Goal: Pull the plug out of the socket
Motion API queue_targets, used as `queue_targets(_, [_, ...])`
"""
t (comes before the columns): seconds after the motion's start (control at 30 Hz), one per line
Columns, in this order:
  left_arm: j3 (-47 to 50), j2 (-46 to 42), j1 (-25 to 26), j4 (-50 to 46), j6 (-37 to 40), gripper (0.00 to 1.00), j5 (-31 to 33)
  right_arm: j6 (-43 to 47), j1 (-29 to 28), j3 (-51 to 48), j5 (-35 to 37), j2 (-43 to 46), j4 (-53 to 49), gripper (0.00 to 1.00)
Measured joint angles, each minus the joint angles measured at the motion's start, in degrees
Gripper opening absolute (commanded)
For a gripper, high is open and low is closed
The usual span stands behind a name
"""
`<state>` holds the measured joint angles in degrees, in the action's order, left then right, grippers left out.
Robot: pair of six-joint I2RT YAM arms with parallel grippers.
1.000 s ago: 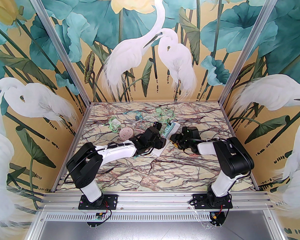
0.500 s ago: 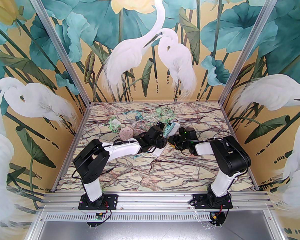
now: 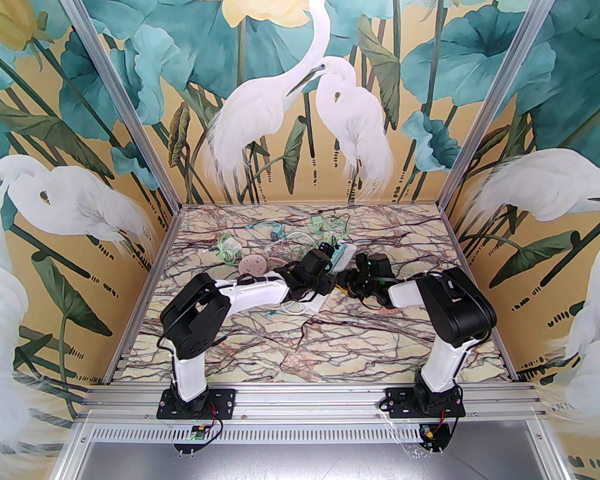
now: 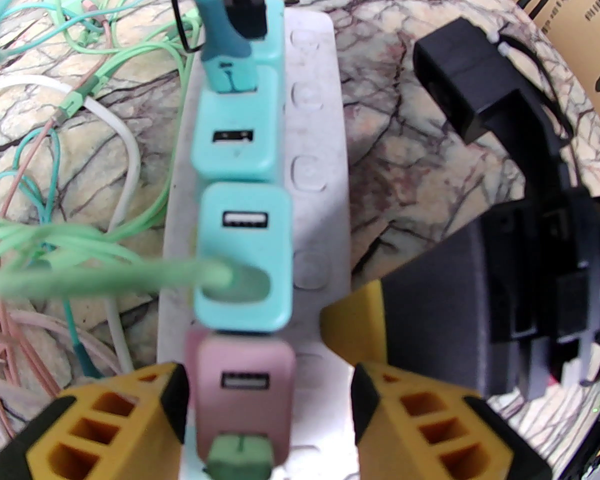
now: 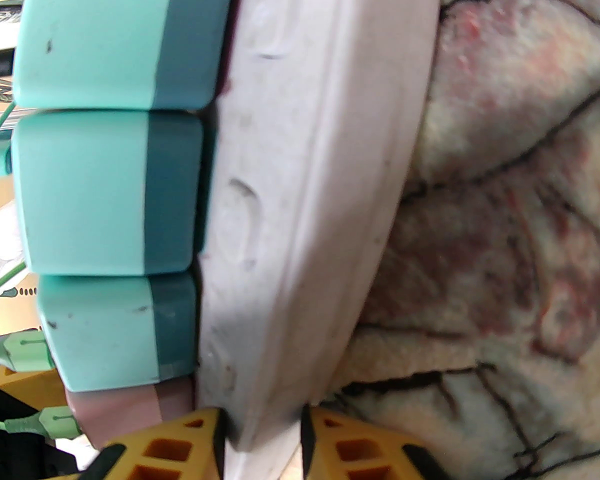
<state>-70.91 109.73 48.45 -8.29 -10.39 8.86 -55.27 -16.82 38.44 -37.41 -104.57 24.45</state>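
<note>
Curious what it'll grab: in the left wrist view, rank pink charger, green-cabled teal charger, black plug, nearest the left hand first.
1. pink charger, between the left hand's fingers.
2. green-cabled teal charger, just beyond.
3. black plug, far end.

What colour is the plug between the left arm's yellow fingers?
The plug is dusty pink; the left wrist view shows it best.

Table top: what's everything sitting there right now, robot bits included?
power strip: one, white, mid-table
teal chargers: three, teal, plugged in a row on the strip
pink charger: one, pink, last in that row, green lead in it
cables: tangle, green, teal, pink and white, beside the strip
round disc: one, pink, left of the strip
left gripper: one, yellow fingers, open astride the pink charger
right gripper: one, yellow fingers, clamping the strip's edge
</note>
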Motion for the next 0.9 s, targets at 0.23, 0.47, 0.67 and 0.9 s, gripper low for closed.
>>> queue_targets(0.23, [-2.0,1.6,0.0,-1.4,2.0,0.39,1.0,0.0,0.0,0.6,0.0,0.0,-1.2,0.34])
queue_targets(0.47, [-2.0,1.7,0.0,-2.0,3.0,0.21,1.9,0.5,0.0,1.4,0.0,0.0,-3.3,0.35])
queue_targets(0.67, [-2.0,1.7,-0.2,-2.0,2.7,0.21,1.9,1.0,0.0,2.1,0.0,0.0,-4.6,0.35])
queue_targets(0.9, [-1.9,1.0,-2.7,-2.6,0.2,0.21,-3.7,1.5,-0.1,2.7,0.1,0.0,-5.8,0.36])
